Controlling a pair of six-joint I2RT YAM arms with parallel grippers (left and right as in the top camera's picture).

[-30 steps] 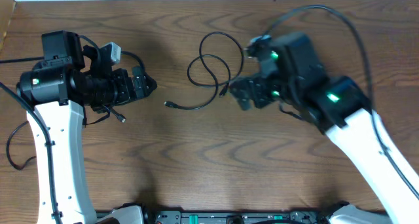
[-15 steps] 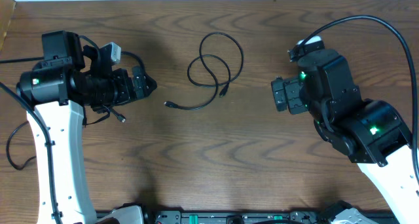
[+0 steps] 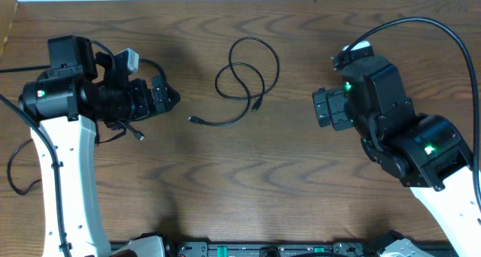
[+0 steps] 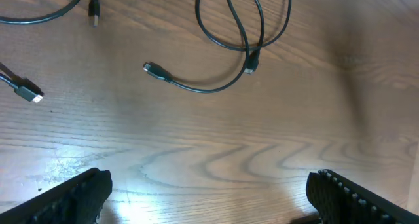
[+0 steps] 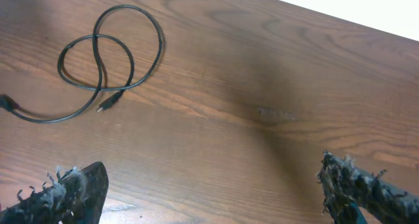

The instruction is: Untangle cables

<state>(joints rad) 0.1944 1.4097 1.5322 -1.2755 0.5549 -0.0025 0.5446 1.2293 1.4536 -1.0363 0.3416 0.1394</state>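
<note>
Hovering, both arms, clear of the work; left pincer (image 3: 171, 98) at the left of the overhead frame, spread as wide as it goes, nothing in it; right pincer (image 3: 322, 109) at the right of the frame, likewise gaping and empty; its fingers (image 5: 72, 191) look frayed at the tips. Looped cable (image 3: 247, 97) lies flat on the counter (image 3: 248, 182), upper centre of the overhead frame, between the two pincers and touching neither; two overlapping rings, with a tail curving toward the lower left to a free plug (image 4: 149, 67); the second plug (image 4: 249, 69) sits just under the crossing. Cannot tell whether the rings are knotted or merely laid over each other. Two more thin cord ends (image 4: 29, 93) show at the left edge of the left wrist view, well apart from the loops; probably the other cables, lying separate.

Judgement: the next step is the reach for the loops. To do it well: left pincer takes the tail just behind the free plug, closing square across the cord, tips right down on the wood since the cord is thin; right pincer pins the far ring near its top; then draw the tail away low and slow, watching the crossing; stop if the rings tighten instead of opening.
</note>
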